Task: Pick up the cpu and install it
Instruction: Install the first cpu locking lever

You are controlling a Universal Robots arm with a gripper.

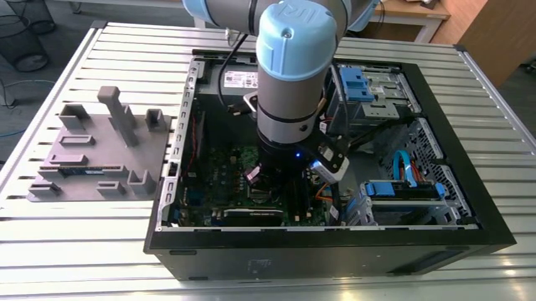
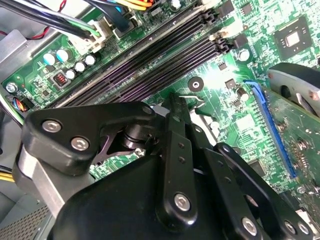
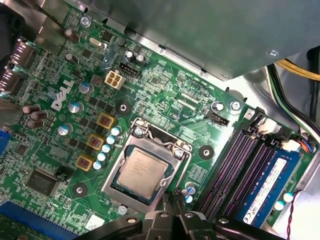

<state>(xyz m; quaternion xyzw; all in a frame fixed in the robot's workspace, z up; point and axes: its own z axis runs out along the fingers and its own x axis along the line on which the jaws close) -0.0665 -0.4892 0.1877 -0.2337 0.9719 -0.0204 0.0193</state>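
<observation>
— Where is the small square cpu with the shiny silver top (image 3: 144,173) now?

— It lies flat inside the silver metal socket frame (image 3: 145,169) on the green motherboard (image 3: 165,107), in the first wrist view. Nothing holds it.

— And the black fingers (image 2: 176,116)?

— In the second wrist view they are pressed together to a narrow tip, with nothing between them. The tip hovers just above the board, beside the long black memory slots (image 2: 150,60).

— What about the arm?

— In the exterior view the grey and blue robot arm (image 1: 290,81) reaches down into the open black computer case (image 1: 327,241), which lies on the slatted tabletop (image 1: 75,244). The grey plastic tray (image 1: 92,150) is at the exterior view's left.
</observation>
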